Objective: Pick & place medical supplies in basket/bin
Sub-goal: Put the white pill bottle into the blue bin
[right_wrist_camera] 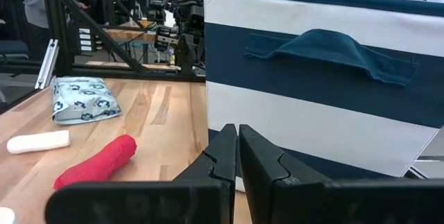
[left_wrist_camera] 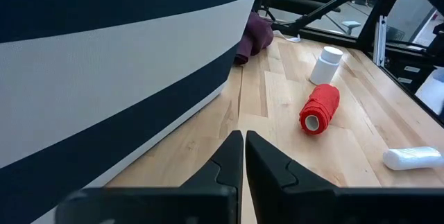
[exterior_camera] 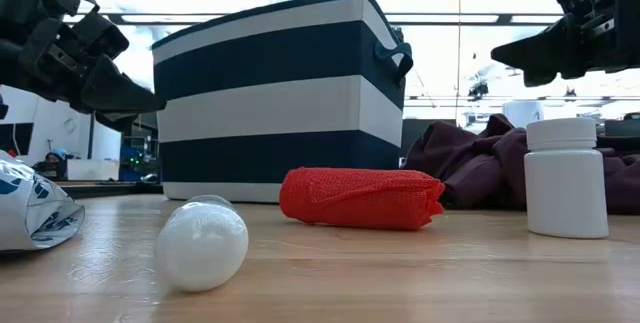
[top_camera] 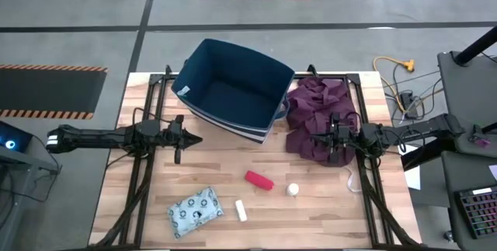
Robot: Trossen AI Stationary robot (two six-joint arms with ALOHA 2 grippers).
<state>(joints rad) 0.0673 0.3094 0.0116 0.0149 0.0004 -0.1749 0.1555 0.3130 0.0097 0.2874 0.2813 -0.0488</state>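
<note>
The basket (top_camera: 233,88) is a navy bin, striped navy and white on its sides (exterior_camera: 285,98), and it stands on the far middle of the table. In front of it lie a red roll (top_camera: 258,179), a small white bottle-like roll (top_camera: 293,189), a short white stick (top_camera: 241,210) and a patterned pale packet (top_camera: 196,210). My left gripper (top_camera: 190,137) is shut and empty in the air, left of the basket's near corner. My right gripper (top_camera: 314,136) is shut and empty over the maroon cloth's near edge, pointing toward the basket (right_wrist_camera: 312,78).
A maroon-purple cloth (top_camera: 318,115) lies bunched right of the basket. Bare wood shows between the grippers and the supplies. The left wrist view shows the red roll (left_wrist_camera: 319,108), the white bottle (left_wrist_camera: 326,64) and the stick (left_wrist_camera: 413,157) ahead. A white cord (top_camera: 353,177) lies near the table's right edge.
</note>
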